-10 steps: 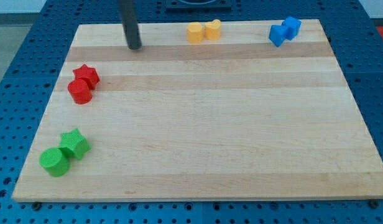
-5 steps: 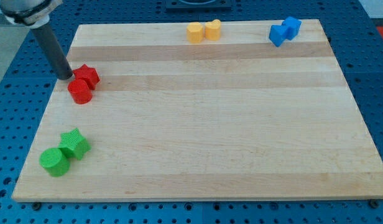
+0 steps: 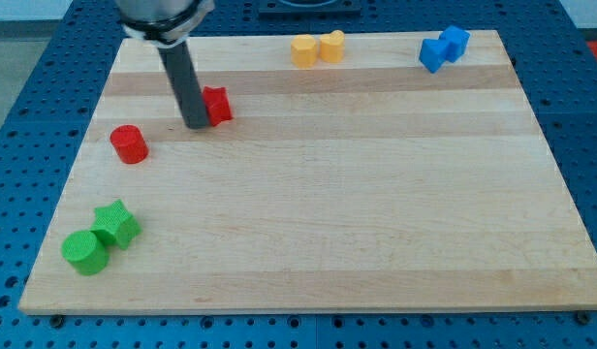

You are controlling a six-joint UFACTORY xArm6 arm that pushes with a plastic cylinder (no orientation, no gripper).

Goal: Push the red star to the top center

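because my tip (image 3: 197,125) presses the red star's (image 3: 217,105) left side, it shoves right toward top center; bare rod, holding nothing.

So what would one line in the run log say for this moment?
my tip against left side of red star | star upper left of board, short of top center | red cylinder apart

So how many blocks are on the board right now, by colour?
Red: 2, the red star touching my tip on its right, and the red cylinder
Green: 2, the green star and the green cylinder
Yellow: 2, the yellow blocks at the view's top
Blue: 2, the blue blocks at the top right
Total: 8
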